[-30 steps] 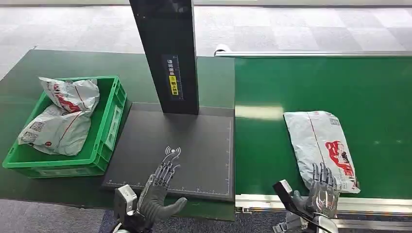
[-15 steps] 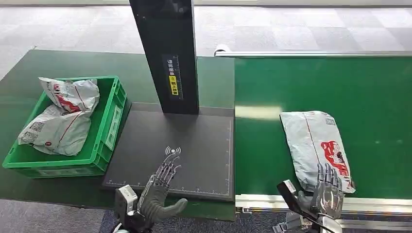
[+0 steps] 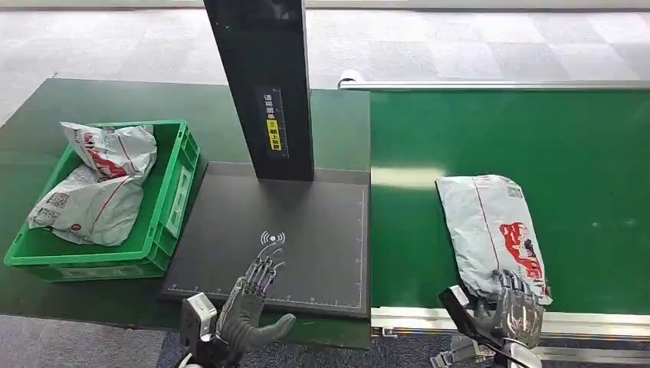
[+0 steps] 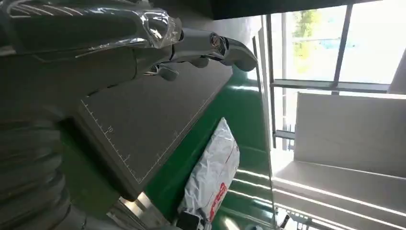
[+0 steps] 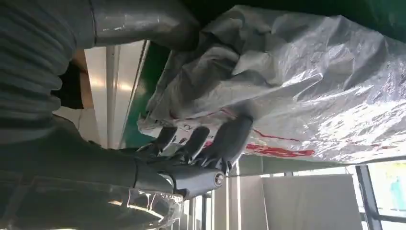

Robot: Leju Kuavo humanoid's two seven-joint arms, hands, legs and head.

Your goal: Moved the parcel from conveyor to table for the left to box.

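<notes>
A grey plastic parcel (image 3: 490, 230) with red print lies on the green conveyor (image 3: 582, 146), its near end at the belt's front edge. My right hand (image 3: 512, 310) grips that near end. In the right wrist view the thumb (image 5: 143, 21) presses one face of the parcel (image 5: 297, 81) and the fingers (image 5: 230, 139) press the other. My left hand (image 3: 249, 303) hovers over the near edge of the black mat (image 3: 306, 222), fingers straight and apart, holding nothing. The left wrist view shows the left hand (image 4: 143, 43) above the mat, with the parcel (image 4: 213, 177) beyond.
A green crate (image 3: 182, 165) at the left of the dark green table holds two similar grey parcels (image 3: 100, 188). A black upright column (image 3: 264, 84) stands at the back of the mat. A metal rail (image 3: 414, 318) runs along the conveyor's front.
The parcel has shifted left along the belt and turned slightly. My right hand's fingers have curled onto its near end. The left hand has stayed where it was.
</notes>
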